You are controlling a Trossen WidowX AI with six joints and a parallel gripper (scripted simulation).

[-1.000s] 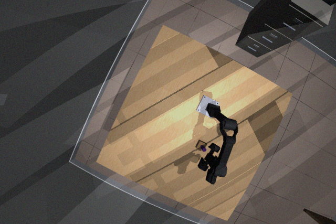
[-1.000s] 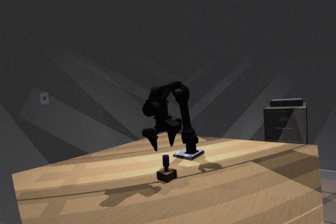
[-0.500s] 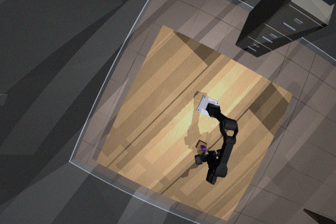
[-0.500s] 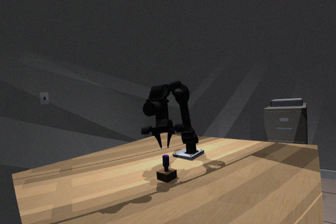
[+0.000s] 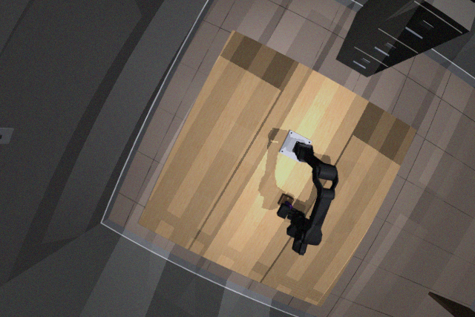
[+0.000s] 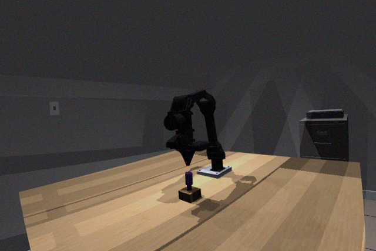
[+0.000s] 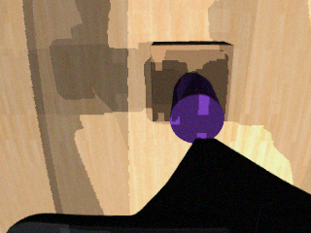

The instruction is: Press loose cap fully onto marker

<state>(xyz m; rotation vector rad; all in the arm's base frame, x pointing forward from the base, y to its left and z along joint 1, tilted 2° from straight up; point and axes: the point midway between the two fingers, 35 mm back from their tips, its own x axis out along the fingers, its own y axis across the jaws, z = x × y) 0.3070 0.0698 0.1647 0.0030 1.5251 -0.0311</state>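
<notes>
The wooden surface (image 6: 273,206) carries everything, and I place the rest by the brown holder block (image 6: 189,194) on it. My arm (image 6: 209,126) rises from its base plate (image 6: 214,171) behind the block and bends over toward it. My end effector (image 6: 187,161) hangs just above the block, apart from it, clenched to a point and holding nothing. The purple cap (image 6: 188,177) sits on the marker, which stands upright in the block, directly under my end effector.
</notes>
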